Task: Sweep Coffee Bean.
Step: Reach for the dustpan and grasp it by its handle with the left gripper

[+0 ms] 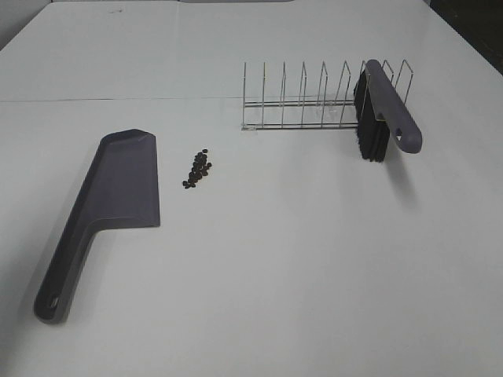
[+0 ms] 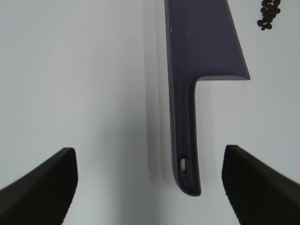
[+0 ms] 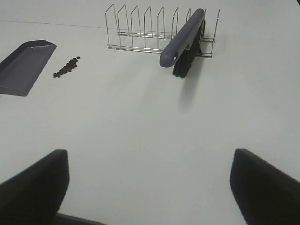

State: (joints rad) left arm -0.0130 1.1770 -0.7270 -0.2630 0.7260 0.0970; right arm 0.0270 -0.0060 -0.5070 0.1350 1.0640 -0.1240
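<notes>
The coffee beans [image 1: 198, 169] lie in a small dark cluster on the white table, just right of the grey dustpan [image 1: 118, 188], which lies flat. They also show in the left wrist view [image 2: 269, 13] and the right wrist view [image 3: 67, 67]. The grey brush [image 1: 389, 110] with black bristles leans in the wire rack [image 1: 302, 102] at the back right. My left gripper [image 2: 149, 157] is open and empty above the end of the dustpan [image 2: 201, 42] handle. My right gripper [image 3: 150, 159] is open and empty, well short of the brush [image 3: 180, 40]. Neither gripper shows in the exterior view.
The wire rack [image 3: 140, 33] has several upright dividers, and the brush rests in its right end. The dustpan [image 3: 23, 65] lies to the left of the beans. A seam in the table [image 1: 118, 100] runs behind the rack.
</notes>
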